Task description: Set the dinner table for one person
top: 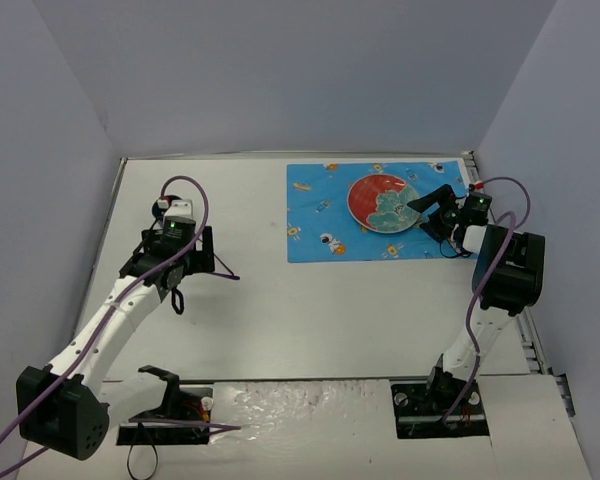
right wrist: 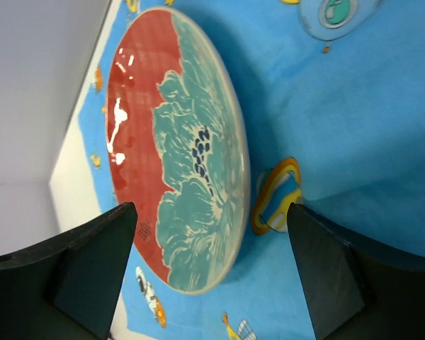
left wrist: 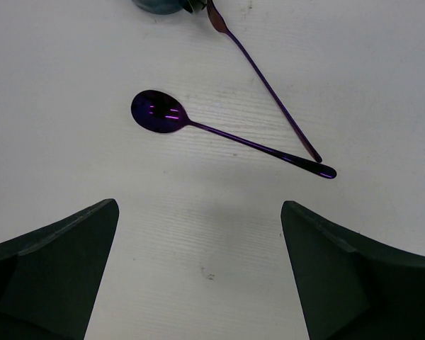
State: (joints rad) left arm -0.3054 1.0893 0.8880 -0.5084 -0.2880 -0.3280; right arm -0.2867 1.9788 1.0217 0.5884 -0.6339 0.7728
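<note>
Bench [top: 280, 320]: large flat rectangular top, matte white, lying level. Fills the middle of the top view, from the upper left across to the right edge, its far end toward the top of the frame. Thin metal rails run down its left and right sides. Left wrist view, close up: faint fine grain, a few small dark specks.

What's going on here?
Table setting is in progress. The right gripper sits at the edge of the red-and-green plate, which lies on the blue mat, jaws open. The left gripper hovers, jaws open, over a purple spoon and a second utensil lying on the white table. Neither arm holds anything.
</note>
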